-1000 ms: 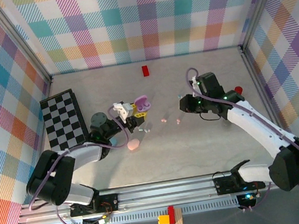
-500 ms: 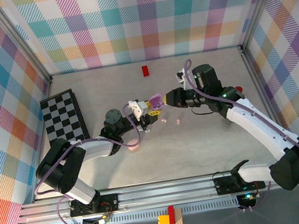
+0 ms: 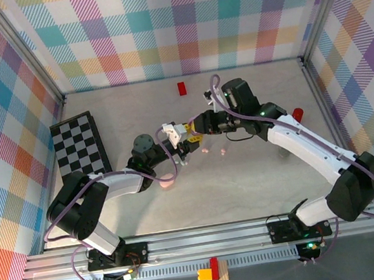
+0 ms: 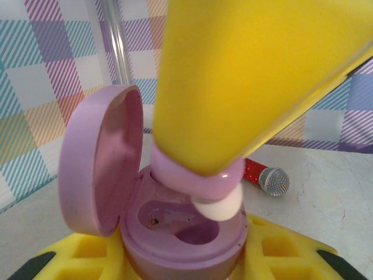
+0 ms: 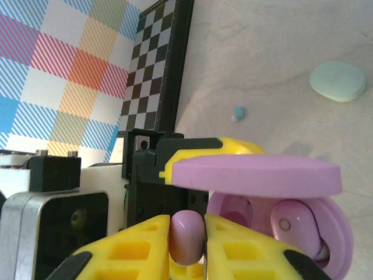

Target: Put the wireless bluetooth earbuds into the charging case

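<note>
Pinching a lilac earbud (image 5: 186, 240) in the right gripper (image 5: 186, 230), yellow fingers closed on its sides, white tip down at the mouth of the free socket of the lilac charging case (image 4: 180, 236). Clamping that case, lid swung open and upright, in the left gripper (image 4: 182, 259). Beyond, on the table (image 5: 280, 35), a blue earbud (image 5: 238, 112) and a mint case (image 5: 338, 81), well apart.
</note>
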